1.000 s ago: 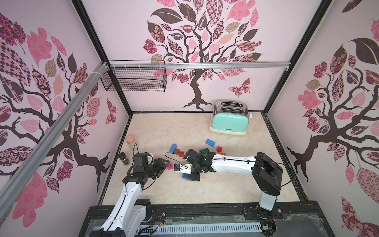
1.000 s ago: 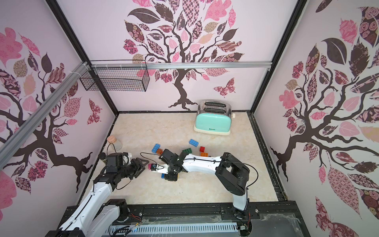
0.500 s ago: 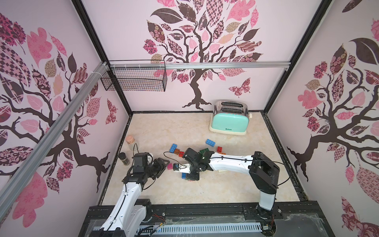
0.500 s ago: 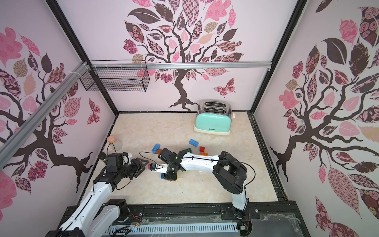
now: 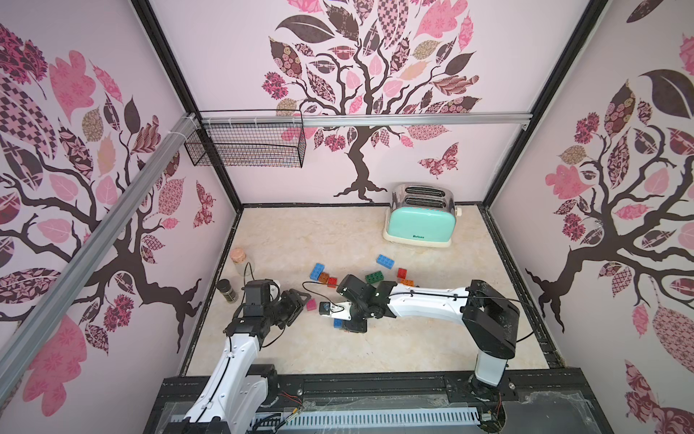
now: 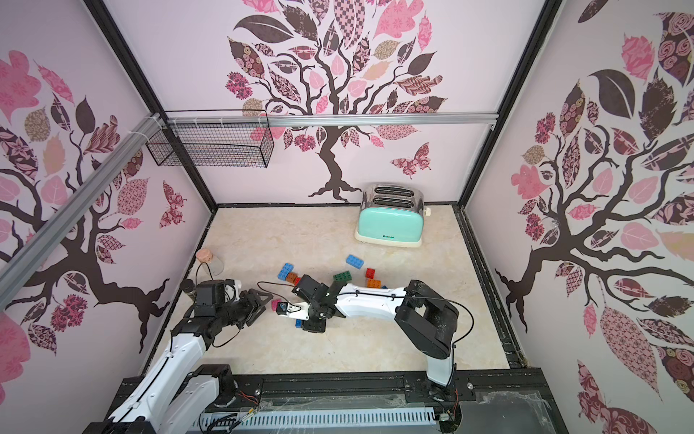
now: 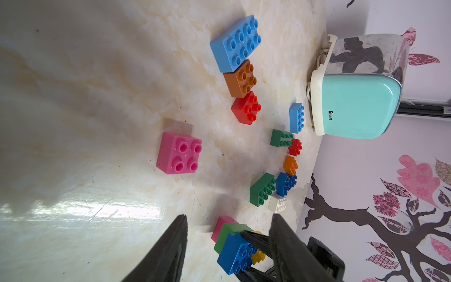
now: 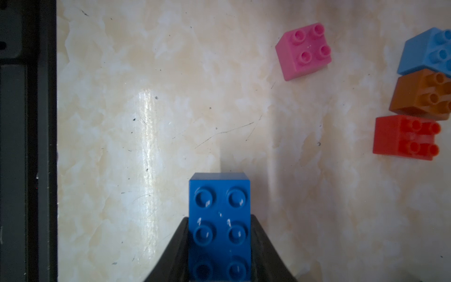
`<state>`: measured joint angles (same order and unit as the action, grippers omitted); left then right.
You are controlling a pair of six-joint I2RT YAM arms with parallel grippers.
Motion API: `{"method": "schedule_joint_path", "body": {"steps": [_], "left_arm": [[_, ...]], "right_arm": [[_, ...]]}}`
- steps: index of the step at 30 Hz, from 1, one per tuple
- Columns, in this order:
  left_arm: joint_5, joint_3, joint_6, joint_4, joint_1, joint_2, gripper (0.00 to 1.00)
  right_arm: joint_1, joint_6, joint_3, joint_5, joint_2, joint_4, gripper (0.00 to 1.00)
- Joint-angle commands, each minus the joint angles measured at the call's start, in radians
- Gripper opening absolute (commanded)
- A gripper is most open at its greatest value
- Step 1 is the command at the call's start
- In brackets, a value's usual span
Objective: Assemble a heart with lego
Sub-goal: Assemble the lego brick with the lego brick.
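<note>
Blue plastic fills the right wrist view: the blue brick [image 8: 219, 190] sits clamped between the jaws of the right gripper [image 8: 219, 217], which press on its two long smooth sides, studs up. In the left wrist view this brick [image 7: 235, 254] lies on top of a green brick [image 7: 228, 233], with pink and yellow pieces tight against them, near the front middle of the table [image 5: 394, 338]. Whether its studs are fully seated I cannot tell.

The left gripper [image 7: 229, 217] hangs just beside that small build with its jaws apart and nothing between them. A single pink brick [image 7: 179, 152] lies loose a little further off, and more bricks lie scattered towards the toaster [image 5: 418, 221].

The brick is likely light, hard and stiff, so it should not bend or break under a firm squeeze. Its glossy walls look slippery, though, and it could twist if pinched at a corner. The flat side walls below the studs, gripped squarely at mid-length, seem the safest hold, leaving the top free for pressing straight down.
</note>
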<state>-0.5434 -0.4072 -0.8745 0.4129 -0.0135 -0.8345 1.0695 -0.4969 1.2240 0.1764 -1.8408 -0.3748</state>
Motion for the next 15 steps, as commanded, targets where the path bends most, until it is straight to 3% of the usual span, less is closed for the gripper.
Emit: {"method": "schedule_joint_path", "body": {"steps": [1, 15], "left_arm": [[-0.001, 0.008, -0.001, -0.006, 0.004, 0.011, 0.57], [0.009, 0.006, -0.005, 0.003, 0.004, 0.028, 0.57]], "right_arm": [[-0.008, 0.009, 0.024, 0.036, 0.024, -0.035, 0.23], [-0.011, 0.045, 0.080, 0.026, -0.015, 0.014, 0.24]]}}
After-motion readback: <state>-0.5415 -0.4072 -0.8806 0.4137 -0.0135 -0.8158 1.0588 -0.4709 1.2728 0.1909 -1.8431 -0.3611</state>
